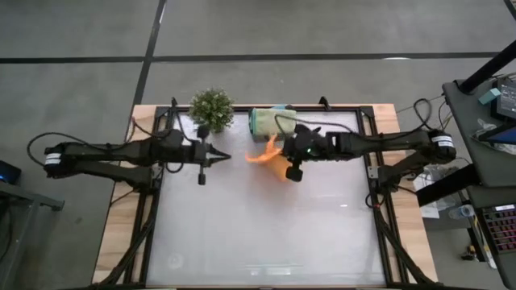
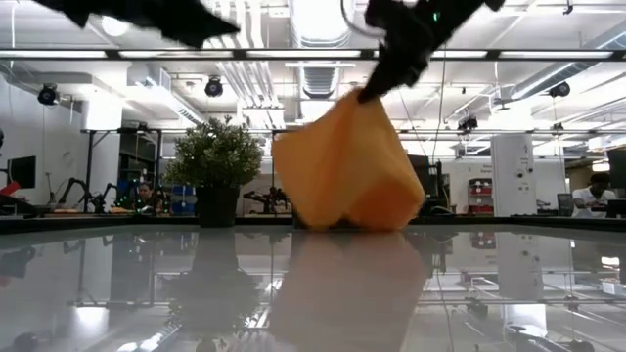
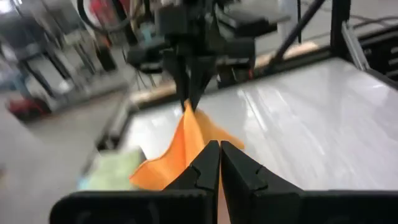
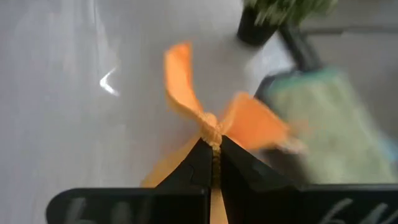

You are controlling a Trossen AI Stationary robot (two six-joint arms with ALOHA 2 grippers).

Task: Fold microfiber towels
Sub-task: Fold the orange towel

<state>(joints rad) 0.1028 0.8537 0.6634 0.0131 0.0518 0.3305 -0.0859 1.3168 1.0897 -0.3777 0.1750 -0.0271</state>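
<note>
High view: green towels (image 1: pixel 266 122) lie near the plant.

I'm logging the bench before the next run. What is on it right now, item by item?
Orange microfiber towel: one, orange, hanging bunched from the right gripper, lower edge on the table.
Stacked towels: count unclear, light green with teal edge, far edge beside the plant.
Small potted plant: one, green, far edge.
White table top: one.
Right gripper: fingers shut on the orange towel.
Left gripper: fingers shut, empty, left of the towel.
</note>
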